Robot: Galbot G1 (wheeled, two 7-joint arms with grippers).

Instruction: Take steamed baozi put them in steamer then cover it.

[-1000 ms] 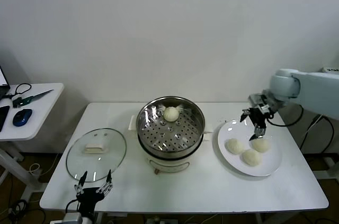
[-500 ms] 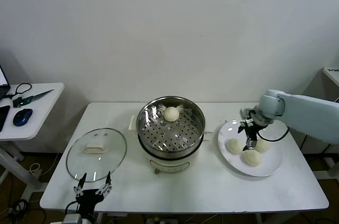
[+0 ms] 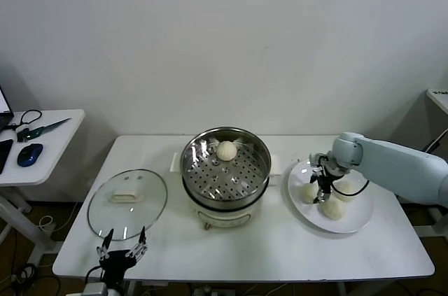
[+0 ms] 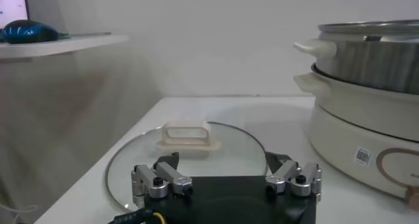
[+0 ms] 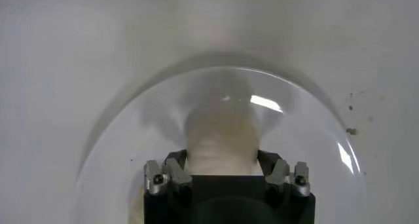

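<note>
The steamer (image 3: 198,143) stands mid-table with one baozi (image 3: 226,150) on its perforated tray. Three baozi lie on a white plate (image 3: 352,223) to its right: one at the left (image 3: 306,193), one in front (image 3: 335,209), one behind (image 3: 346,188). My right gripper (image 3: 322,194) is down on the plate, closing. In the right wrist view a baozi (image 5: 221,135) sits between its fingers (image 5: 175,161). The glass cover (image 3: 143,215) lies flat on the table at the left, also in the left wrist view (image 4: 226,140). My left gripper (image 3: 123,250) is parked open at the front edge, near the cover.
A side table (image 3: 59,135) at the far left holds a blue mouse (image 3: 29,155) and scissors (image 3: 31,127). The steamer's base and side handles (image 4: 366,133) rise close beside the left gripper (image 4: 226,174). Bare tabletop lies in front of the steamer and plate.
My right gripper has come down and to the left, from above the plate's far edge onto the baozi on the plate. The left arm has not moved.
</note>
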